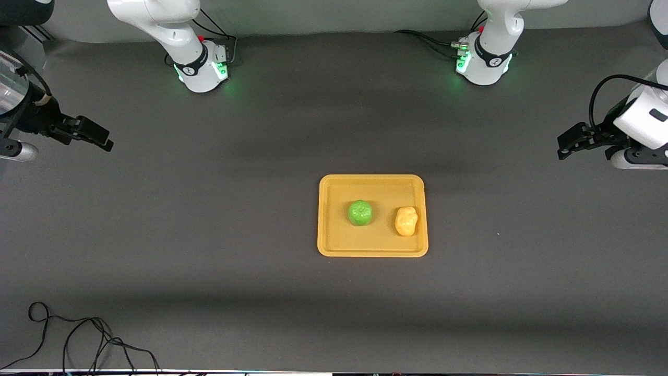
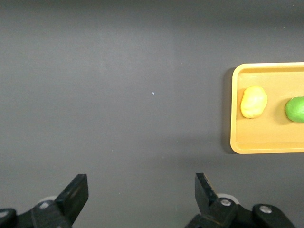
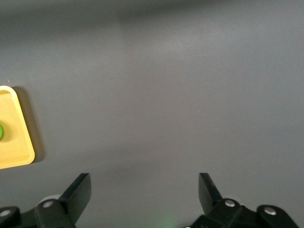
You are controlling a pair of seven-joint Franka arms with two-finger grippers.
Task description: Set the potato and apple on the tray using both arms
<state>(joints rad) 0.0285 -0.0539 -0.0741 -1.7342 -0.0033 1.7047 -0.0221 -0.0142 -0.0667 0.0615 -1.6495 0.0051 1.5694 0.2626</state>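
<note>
The yellow-orange tray (image 1: pixel 334 245) lies in the middle of the table. The green apple (image 1: pixel 360 212) and the yellow potato (image 1: pixel 406 221) rest on it side by side, the potato toward the left arm's end. My left gripper (image 1: pixel 566 143) is open and empty, held high over the table's left-arm end, far from the tray. My right gripper (image 1: pixel 102 138) is open and empty over the right-arm end. The left wrist view (image 2: pixel 141 190) shows the tray (image 2: pixel 237 137), potato (image 2: pixel 253 101) and apple (image 2: pixel 296 109). The right wrist view (image 3: pixel 144 190) shows a tray corner (image 3: pixel 16 152).
The dark grey table mat (image 1: pixel 209 219) lies bare around the tray. A loose black cable (image 1: pixel 78 339) lies near the front edge at the right arm's end. The two arm bases (image 1: pixel 201 68) (image 1: pixel 482 65) stand farthest from the front camera.
</note>
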